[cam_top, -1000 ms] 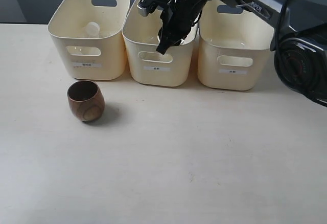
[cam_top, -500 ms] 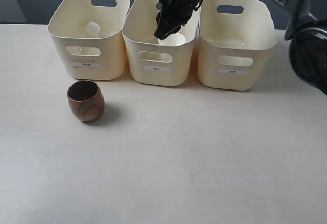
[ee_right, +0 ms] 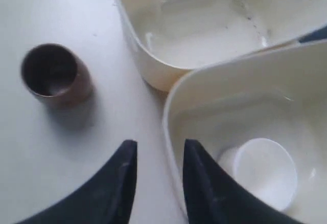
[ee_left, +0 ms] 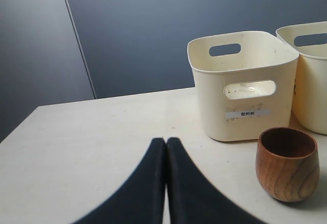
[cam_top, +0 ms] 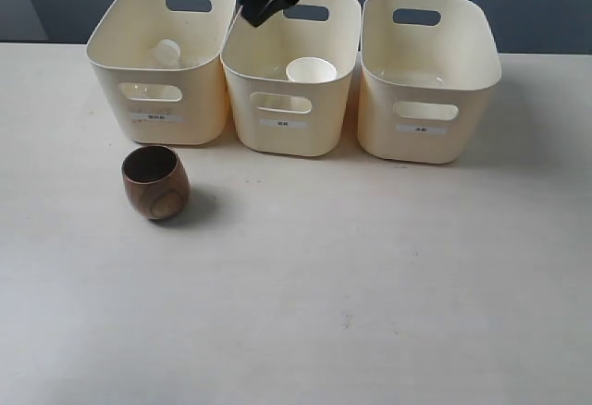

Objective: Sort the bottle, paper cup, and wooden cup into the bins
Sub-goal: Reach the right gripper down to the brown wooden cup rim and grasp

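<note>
Three cream bins (cam_top: pixel 291 100) stood in a row on the table (cam_top: pixel 370 285). The bottle (cam_top: pixel 167 52) lay in the left bin, the paper cup (cam_top: pixel 311 70) in the middle one. The wooden cup (cam_top: pixel 154 182) stood before the left bin. The right gripper (ee_right: pixel 156 175) hung above the middle bin, fingers apart, empty; the left gripper (ee_left: pixel 165 155) had fingers pressed together.

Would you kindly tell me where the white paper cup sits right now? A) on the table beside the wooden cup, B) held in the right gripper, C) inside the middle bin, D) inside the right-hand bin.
C: the paper cup stands upright inside the middle bin, while the right gripper is open and empty above that bin's rim, and the wooden cup stands alone on the table.
</note>
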Tool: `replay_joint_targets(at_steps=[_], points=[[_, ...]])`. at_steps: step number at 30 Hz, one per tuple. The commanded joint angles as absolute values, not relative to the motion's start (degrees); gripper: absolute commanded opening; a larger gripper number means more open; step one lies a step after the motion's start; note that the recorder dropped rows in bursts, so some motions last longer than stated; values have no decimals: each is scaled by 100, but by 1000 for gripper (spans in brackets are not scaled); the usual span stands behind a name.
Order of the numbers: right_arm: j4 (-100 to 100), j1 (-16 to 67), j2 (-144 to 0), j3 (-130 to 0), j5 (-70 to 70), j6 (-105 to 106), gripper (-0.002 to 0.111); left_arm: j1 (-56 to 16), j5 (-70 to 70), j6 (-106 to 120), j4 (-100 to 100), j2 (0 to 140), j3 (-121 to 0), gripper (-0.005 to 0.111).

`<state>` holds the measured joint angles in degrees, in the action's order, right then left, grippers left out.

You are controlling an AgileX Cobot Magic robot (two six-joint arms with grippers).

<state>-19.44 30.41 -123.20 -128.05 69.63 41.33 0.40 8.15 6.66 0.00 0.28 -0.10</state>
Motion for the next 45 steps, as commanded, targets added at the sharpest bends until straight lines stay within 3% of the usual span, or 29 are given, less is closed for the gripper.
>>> replay_joint_targets(at_steps=[1,14,33,35,40,45], points=[[-1970,3681,-12224,-12596,6996,4287,31,43,774,658,0,0,0,0],[-1383,5150,-12689,-12420,6996,4967,31,43,774,658,0,0,0,0],[-677,5206,-13553,-12420,6710,5340,32,43,774,658,0,0,0,0],[-677,5206,-13553,-12420,6710,5340,36,43,774,658,0,0,0,0],[-687,5206,-13553,-12420,6571,5340,60,43,774,658,0,0,0,0],[-687,5206,-13553,-12420,6183,5340,61,43,774,658,0,0,0,0]])
